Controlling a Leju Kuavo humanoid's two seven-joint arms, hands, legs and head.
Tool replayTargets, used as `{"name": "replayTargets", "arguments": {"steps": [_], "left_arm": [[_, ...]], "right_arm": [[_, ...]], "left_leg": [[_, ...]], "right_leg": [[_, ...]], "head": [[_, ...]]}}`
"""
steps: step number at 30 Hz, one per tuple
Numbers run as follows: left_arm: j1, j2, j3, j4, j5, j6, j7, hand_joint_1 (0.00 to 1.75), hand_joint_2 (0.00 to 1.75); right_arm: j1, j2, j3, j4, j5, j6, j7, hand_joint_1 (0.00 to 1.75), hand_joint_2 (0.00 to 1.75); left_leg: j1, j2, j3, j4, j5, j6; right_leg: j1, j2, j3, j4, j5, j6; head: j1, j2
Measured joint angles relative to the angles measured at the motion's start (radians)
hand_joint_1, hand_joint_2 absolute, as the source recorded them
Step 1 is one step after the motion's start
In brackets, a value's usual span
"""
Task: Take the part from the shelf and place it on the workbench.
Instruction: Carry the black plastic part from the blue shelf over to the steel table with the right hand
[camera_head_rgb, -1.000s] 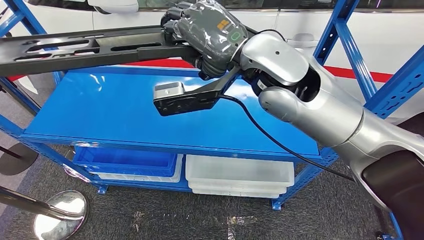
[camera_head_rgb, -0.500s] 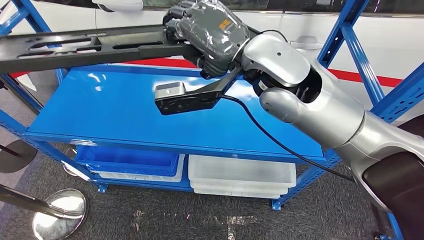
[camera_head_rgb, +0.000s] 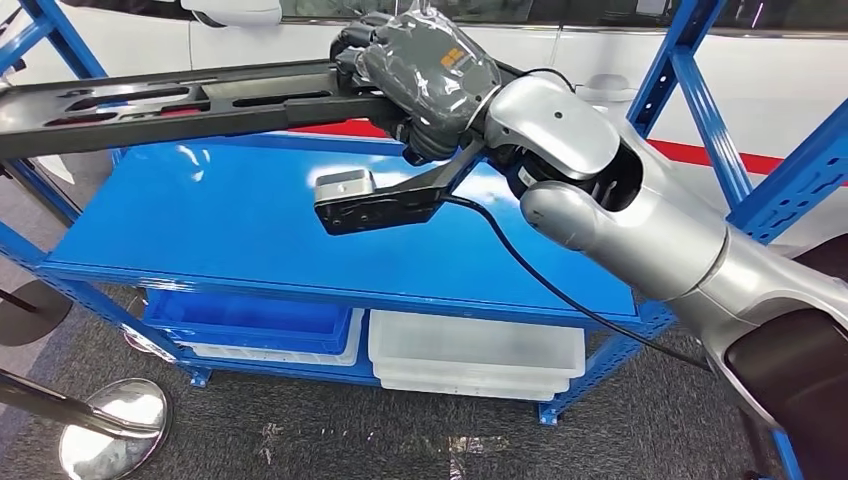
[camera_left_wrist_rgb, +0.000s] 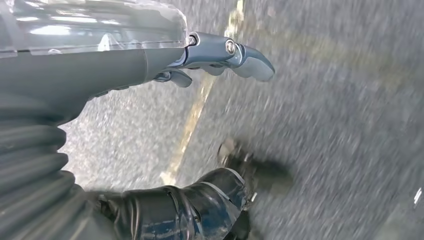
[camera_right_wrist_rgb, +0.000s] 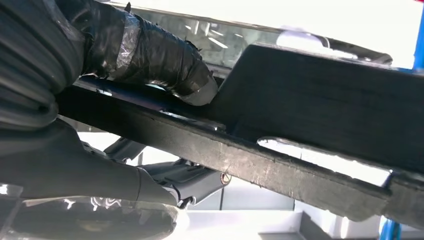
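Note:
The part is a long, flat black bar with slots (camera_head_rgb: 170, 100), held level above the blue shelf board (camera_head_rgb: 220, 220) and reaching past the left edge of the head view. My right hand (camera_head_rgb: 420, 70) grips its right end, its taped thumb (camera_right_wrist_rgb: 165, 60) pressed on the bar (camera_right_wrist_rgb: 320, 125) in the right wrist view. My left hand (camera_left_wrist_rgb: 215, 55) hangs over the grey floor, fingers apart and holding nothing.
Blue shelf uprights (camera_head_rgb: 690, 90) stand to the right and far left. A blue bin (camera_head_rgb: 250, 320) and a white bin (camera_head_rgb: 475, 350) sit on the lowest level. A chrome stanchion base (camera_head_rgb: 115, 440) stands at lower left. A white car (camera_head_rgb: 600, 50) is behind the shelf.
The right hand and the bar have barely moved. The camera has barely moved, so the shelf and bins sit in almost the same place.

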Motion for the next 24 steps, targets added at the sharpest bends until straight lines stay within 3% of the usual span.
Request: {"name": "replayTargets", "arguments": {"steps": [1, 2, 3, 5, 6, 7, 10, 12, 15, 16, 17, 20, 21, 22, 24], "left_arm": [[0.000, 0.000, -0.001, 0.000, 0.000, 0.002, 0.000, 0.00, 1.75], [-0.001, 0.000, -0.002, 0.000, -0.001, 0.005, 0.002, 0.00, 1.75], [-0.001, 0.000, -0.004, 0.001, -0.001, 0.008, 0.005, 0.00, 1.75], [-0.001, -0.002, -0.007, 0.003, -0.003, 0.011, 0.006, 0.00, 1.75], [-0.001, -0.004, -0.008, 0.003, -0.004, 0.011, 0.005, 0.00, 1.75], [-0.002, -0.004, -0.009, 0.003, -0.005, 0.011, 0.002, 0.00, 1.75], [-0.004, -0.002, -0.012, 0.003, -0.006, 0.010, 0.001, 0.00, 1.75], [-0.006, -0.001, -0.013, 0.003, -0.007, 0.010, 0.000, 0.00, 1.75], [-0.006, -0.002, -0.014, 0.004, -0.007, 0.010, -0.001, 0.00, 1.75], [-0.006, -0.002, -0.014, 0.004, -0.007, 0.010, -0.001, 0.00, 1.75], [-0.006, -0.003, -0.015, 0.004, -0.007, 0.010, 0.000, 0.00, 1.75], [-0.006, -0.003, -0.018, 0.004, -0.007, 0.011, 0.000, 0.00, 1.75], [-0.006, -0.002, -0.018, 0.004, -0.008, 0.011, 0.001, 0.00, 1.75], [-0.006, -0.002, -0.019, 0.004, -0.009, 0.010, 0.002, 0.00, 1.75], [-0.006, -0.003, -0.021, 0.004, -0.010, 0.010, 0.004, 0.00, 1.75]], "right_arm": [[0.001, -0.001, 0.000, 0.000, 0.000, 0.000, 0.000, 1.75, 1.75], [0.001, -0.001, 0.000, 0.000, 0.000, 0.000, 0.000, 1.75, 1.75], [0.000, -0.001, 0.000, 0.001, -0.001, 0.000, -0.002, 1.75, 1.75], [-0.001, 0.001, 0.000, 0.007, -0.002, -0.001, -0.006, 1.75, 1.75], [-0.001, 0.002, 0.000, 0.011, -0.002, -0.001, -0.008, 1.75, 1.75], [-0.001, 0.003, 0.000, 0.014, -0.002, -0.001, -0.009, 1.75, 1.75], [-0.003, 0.003, 0.000, 0.015, -0.002, -0.002, -0.011, 1.75, 1.75], [-0.005, 0.002, 0.000, 0.016, -0.002, -0.003, -0.011, 1.75, 1.75], [-0.005, 0.002, 0.000, 0.018, -0.002, -0.005, -0.013, 1.75, 1.75], [-0.007, 0.002, 0.000, 0.019, -0.002, -0.005, -0.013, 1.75, 1.75], [-0.009, 0.002, 0.000, 0.020, -0.002, -0.006, -0.014, 1.75, 1.75], [-0.011, 0.001, 0.000, 0.022, -0.002, -0.007, -0.014, 1.75, 1.75], [-0.010, 0.001, 0.000, 0.023, -0.002, -0.007, -0.014, 1.75, 1.75], [-0.008, 0.001, 0.000, 0.024, -0.002, -0.007, -0.014, 1.75, 1.75], [-0.008, 0.001, 0.000, 0.025, -0.002, -0.007, -0.014, 1.75, 1.75]], "left_leg": [[0.005, -0.001, -0.002, 0.006, -0.003, -0.005], [0.010, -0.003, -0.010, 0.020, -0.008, -0.017], [0.016, -0.006, -0.020, 0.033, -0.012, -0.034], [0.009, -0.007, -0.085, 0.194, -0.103, -0.053], [0.003, -0.006, -0.105, 0.260, -0.141, -0.051], [-0.007, -0.005, -0.113, 0.311, -0.172, -0.039], [-0.035, -0.003, 0.001, 0.143, -0.116, 0.010], [-0.049, 0.001, 0.044, 0.065, -0.099, 0.028], [-0.051, 0.005, 0.042, 0.032, -0.068, 0.026], [-0.047, 0.007, 0.042, 0.015, -0.052, 0.025], [-0.042, 0.010, 0.039, -0.001, -0.035, 0.026], [-0.035, 0.012, 0.009, -0.012, 0.002, 0.028], [-0.033, 0.012, -0.006, -0.007, 0.009, 0.025], [-0.031, 0.012, -0.022, 0.001, 0.015, 0.022], [-0.024, 0.012, -0.056, 0.024, 0.024, 0.013]], "right_leg": [[-0.006, -0.001, 0.021, -0.043, 0.030, 0.007], [-0.009, 0.001, 0.047, -0.099, 0.058, 0.013], [-0.013, 0.003, 0.070, -0.155, 0.086, 0.008], [0.002, 0.006, 0.062, -0.191, 0.102, -0.032], [0.010, 0.005, 0.048, -0.192, 0.113, -0.052], [0.020, 0.005, 0.036, -0.192, 0.123, -0.063], [0.037, 0.005, 0.025, -0.194, 0.140, -0.069], [0.036, 0.001, 0.023, -0.200, 0.152, -0.064], [0.033, -0.001, 0.020, -0.212, 0.173, -0.049], [0.036, 0.003, 0.013, -0.203, 0.162, -0.044], [0.038, 0.006, 0.002, -0.178, 0.133, -0.039], [0.030, 0.007, -0.035, -0.021, 0.002, -0.022], [0.024, 0.006, -0.035, 0.017, -0.012, -0.017], [0.018, 0.004, -0.021, 0.026, -0.003, -0.011], [0.007, 0.001, 0.051, -0.051, 0.041, 0.000]], "head": [[0.000, 0.000], [0.003, 0.000], [0.004, 0.000], [0.002, 0.000], [-0.001, 0.000], [-0.003, 0.000], [0.000, 0.000], [0.002, 0.000], [0.000, 0.000], [0.001, 0.000], [0.003, 0.000], [0.011, 0.000], [0.012, 0.000], [0.013, 0.000], [0.014, 0.000]]}}
